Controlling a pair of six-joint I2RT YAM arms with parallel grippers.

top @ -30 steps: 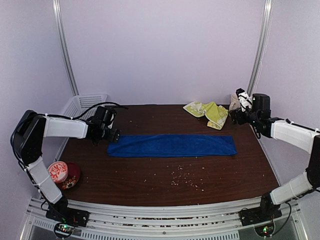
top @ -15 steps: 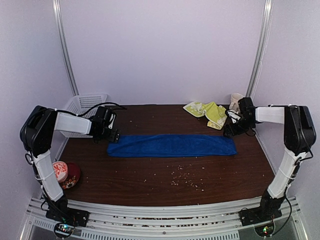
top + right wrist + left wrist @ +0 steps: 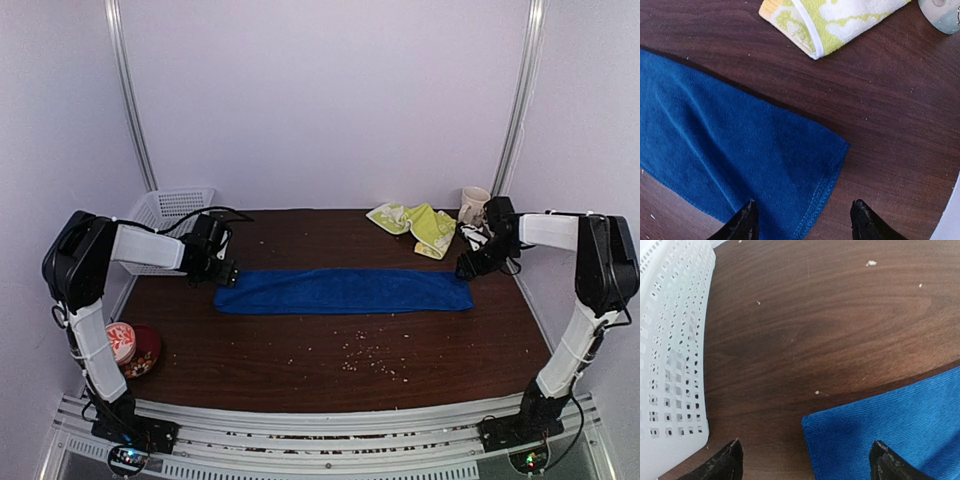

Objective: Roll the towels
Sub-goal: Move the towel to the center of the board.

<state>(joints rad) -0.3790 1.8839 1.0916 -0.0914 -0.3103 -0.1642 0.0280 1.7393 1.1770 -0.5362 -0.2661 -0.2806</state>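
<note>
1. Blue towel (image 3: 343, 291) is lying flat and unrolled as a long strip, running left to right across the mid area of the table (image 3: 300, 375).
2. Yellow-green towel (image 3: 415, 224) is lying loosely bunched at far right, apart from the blue strip and just left of a pale mug (image 3: 473, 205).
3. L gripper (image 3: 229, 272) is sitting low at the strip's left end. Jaws are standing wide apart w/ nothing clamped. In the wrist view, one fingertip (image 3: 729, 464) is hanging over bare wood and the other over blue cloth, w/ a towel corner between them.
4. R gripper (image 3: 466, 268) is sitting low at the strip's right end. Jaws are parted, gripping nothing. One tip is over blue cloth, the other over wood, and they are straddling a corner.
5. Tip-to-cloth contact, both sides: cannot tell.
6. White perforated basket (image 3: 165, 208) is standing at far left, near the L gripper.
7. Red bowl (image 3: 140, 352) is sitting at near left.
8. Crumbs (image 3: 365, 358) are lying scattered on the near side of the strip.
</note>
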